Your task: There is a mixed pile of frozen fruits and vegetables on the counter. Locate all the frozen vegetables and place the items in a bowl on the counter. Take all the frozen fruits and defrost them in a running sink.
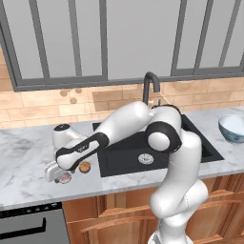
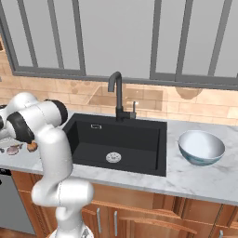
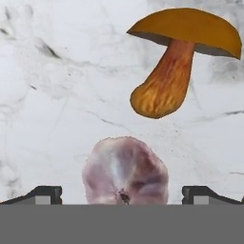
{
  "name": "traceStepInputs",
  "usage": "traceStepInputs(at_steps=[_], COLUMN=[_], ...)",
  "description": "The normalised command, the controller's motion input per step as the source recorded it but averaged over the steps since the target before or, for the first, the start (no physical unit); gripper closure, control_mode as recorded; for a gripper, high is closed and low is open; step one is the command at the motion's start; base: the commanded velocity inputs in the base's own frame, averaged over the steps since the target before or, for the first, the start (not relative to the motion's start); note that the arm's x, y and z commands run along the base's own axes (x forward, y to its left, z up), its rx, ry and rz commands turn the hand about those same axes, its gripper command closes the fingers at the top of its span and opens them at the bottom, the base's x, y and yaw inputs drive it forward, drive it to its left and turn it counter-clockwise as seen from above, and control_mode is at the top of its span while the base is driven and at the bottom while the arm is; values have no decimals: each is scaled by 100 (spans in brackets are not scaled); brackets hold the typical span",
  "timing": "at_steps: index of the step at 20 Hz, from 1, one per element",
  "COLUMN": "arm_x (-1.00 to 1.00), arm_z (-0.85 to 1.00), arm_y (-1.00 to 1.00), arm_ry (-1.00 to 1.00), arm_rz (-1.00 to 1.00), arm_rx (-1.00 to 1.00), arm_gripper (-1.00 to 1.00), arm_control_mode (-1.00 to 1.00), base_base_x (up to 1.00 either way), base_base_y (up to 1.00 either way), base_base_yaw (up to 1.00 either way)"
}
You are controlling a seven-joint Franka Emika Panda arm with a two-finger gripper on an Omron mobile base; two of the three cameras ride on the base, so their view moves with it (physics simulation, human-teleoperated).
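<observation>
On the white marble counter (image 1: 28,157), left of the sink (image 1: 125,159), lie two frozen vegetables. One is a pale pinkish-white bulb (image 3: 125,171) (image 1: 65,178) (image 2: 13,149). The other is a orange-capped mushroom (image 3: 183,62) (image 1: 85,167) (image 2: 31,147), lying on its side just beyond the bulb. My gripper (image 3: 123,195) (image 1: 59,176) hangs low over the bulb, open, one fingertip (image 3: 43,194) on each side and apart from it. The white, blue-tinted bowl (image 1: 233,127) (image 2: 201,146) stands empty, right of the sink. The frozen fruits are out of view.
The black gooseneck faucet (image 1: 151,86) (image 2: 116,93) rises behind the basin, with no water showing. My arm stretches across the sink's left edge. A dark appliance front (image 1: 28,224) sits below the counter's left end. A tiled wall and windows close off the back.
</observation>
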Motion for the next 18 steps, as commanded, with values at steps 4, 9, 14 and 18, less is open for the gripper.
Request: traceStepInputs(at_steps=[4, 9, 14, 18], arm_x=[0, 0, -5, -9], arm_z=[-12, -11, -19, -19], arm_y=[8, 5, -1, -4], arm_ry=[3, 1, 4, 5], arm_rz=[0, 0, 0, 0], arm_rx=[0, 0, 1, 2], arm_gripper=[-100, -100, 100, 100], arm_control_mode=[-100, -100, -100, -100], base_base_x=[0, 0, 0, 0], base_base_y=[0, 0, 0, 0], base_base_yaw=[0, 0, 0, 0])
